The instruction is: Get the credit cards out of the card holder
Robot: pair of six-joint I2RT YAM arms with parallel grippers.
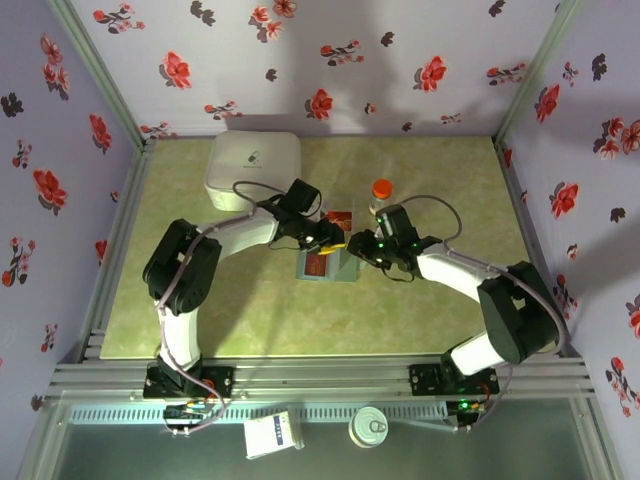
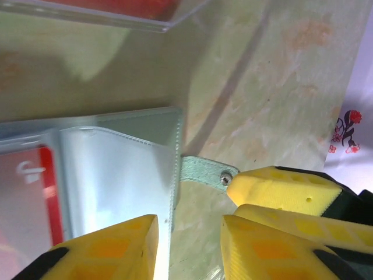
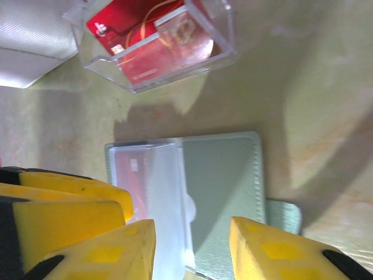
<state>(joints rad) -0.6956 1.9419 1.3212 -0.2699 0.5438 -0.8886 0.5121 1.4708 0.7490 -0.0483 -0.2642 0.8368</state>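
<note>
Right hand (image 3: 189, 233) over holder (image 3: 224, 175), bottle (image 1: 381, 190) near

Lilac walls (image 1: 300, 70) with red flowers around a mottled green tabletop (image 1: 250, 320).

Far side of card holder (image 3: 221, 186) blocked — clear tray (image 3: 226, 32), bottle (image 1: 381, 196); near-side table (image 1: 260, 310) open.

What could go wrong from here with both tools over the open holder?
1. The left tool and right tool crowd together over the card holder; they may collide.
2. The red card sits inside a clear sleeve; a pinch could catch the sleeve too and lift the whole holder.
3. The orange-capped bottle stands just behind the right arm and might get tipped.
</note>
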